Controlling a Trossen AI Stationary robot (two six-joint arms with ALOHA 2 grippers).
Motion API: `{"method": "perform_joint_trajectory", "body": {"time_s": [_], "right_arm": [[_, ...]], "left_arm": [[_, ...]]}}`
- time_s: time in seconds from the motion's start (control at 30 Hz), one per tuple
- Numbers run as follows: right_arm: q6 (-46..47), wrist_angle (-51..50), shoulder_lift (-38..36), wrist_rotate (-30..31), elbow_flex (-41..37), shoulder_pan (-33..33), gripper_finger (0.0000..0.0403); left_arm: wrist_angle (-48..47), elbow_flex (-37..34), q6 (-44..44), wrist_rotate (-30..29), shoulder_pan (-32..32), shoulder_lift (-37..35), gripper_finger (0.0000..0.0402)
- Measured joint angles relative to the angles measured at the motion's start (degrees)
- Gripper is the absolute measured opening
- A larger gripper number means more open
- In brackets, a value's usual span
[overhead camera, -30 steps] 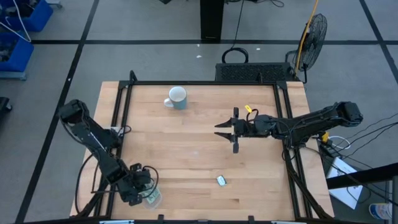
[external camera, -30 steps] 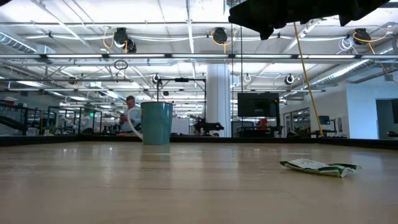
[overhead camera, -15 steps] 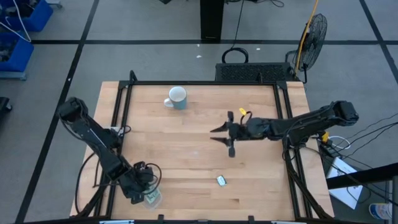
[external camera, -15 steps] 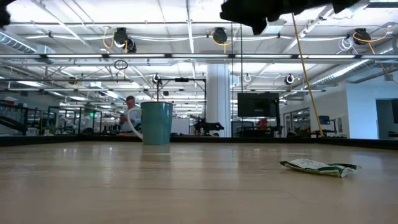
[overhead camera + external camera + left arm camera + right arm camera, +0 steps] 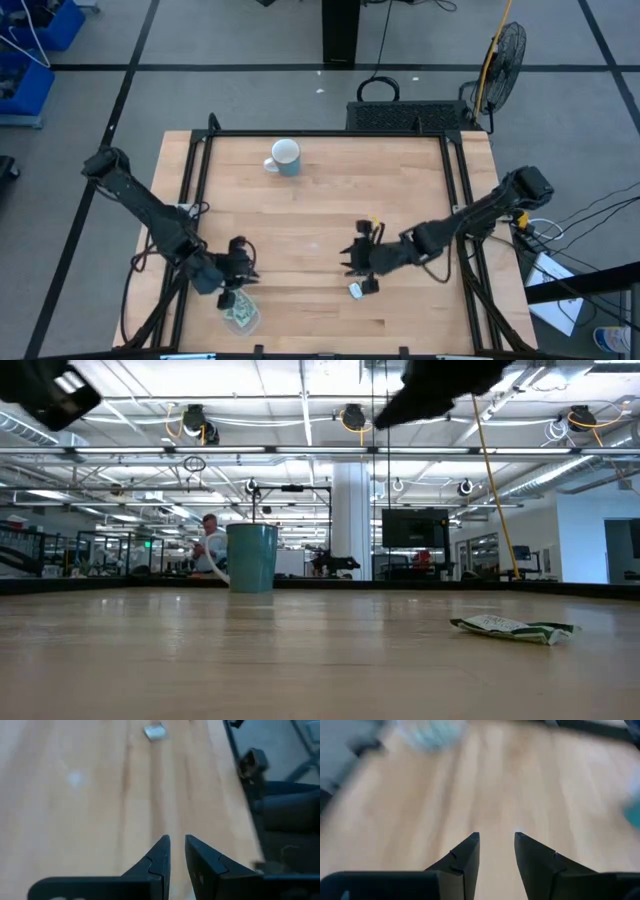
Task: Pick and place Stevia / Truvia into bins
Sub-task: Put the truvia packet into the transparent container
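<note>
Jaws parted and empty, the right gripper [image 5: 356, 268] hangs over the lone Stevia packet [image 5: 355, 290] at lower centre of the high view, near the worktop's [image 5: 320, 215] front edge. At lower left, the left gripper [image 5: 232, 290], its jaws nearly closed on nothing, sits just above the clear bin [image 5: 240, 317], which already holds packets. The flat packet may slide or crumple if the jaws come down off-centre, and the long carry toward the bin could bring the two arms together.

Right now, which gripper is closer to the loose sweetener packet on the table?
Right. The right gripper hovers just beside the packet; the left gripper is far across the table, near the clear bin.
</note>
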Motion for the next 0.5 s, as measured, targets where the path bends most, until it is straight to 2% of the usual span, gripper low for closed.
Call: {"method": "perform_joint_trajectory", "body": {"time_s": [0.03, 0.1, 0.23, 0.37, 0.43, 0.5], "right_arm": [[2.24, -5.44, 0.04, 2.77, 1.66, 1.07, 0.0116], [9.5, -13.65, -0.03, 4.59, 4.4, 2.65, 0.0116], [24.3, -18.37, -0.05, 2.5, 4.59, 5.26, 0.0116], [27.9, -13.86, 0.94, -3.06, -1.0, 7.71, 0.0116], [27.92, -8.97, 0.95, -2.83, -5.06, 9.03, 0.0116], [27.49, 0.64, 0.87, -1.49, -9.42, 9.72, 0.0116]], "left_arm": [[0.07, 0.02, 2.56, -0.82, 0.82, -0.35, 0.0061], [0.03, 0.02, 7.3, -1.85, 2.38, -0.77, 0.006], [0.85, 0.02, 13.76, -3.5, 5.42, -0.58, 0.006], [1.27, 0.02, 17.94, -7.58, 8.29, -0.53, 0.006], [1.43, 0.02, 19.36, -9.36, 9.72, -0.5, 0.0061], [1.51, 0.02, 20.92, -9.88, 11.03, -0.5, 0.006]]}}
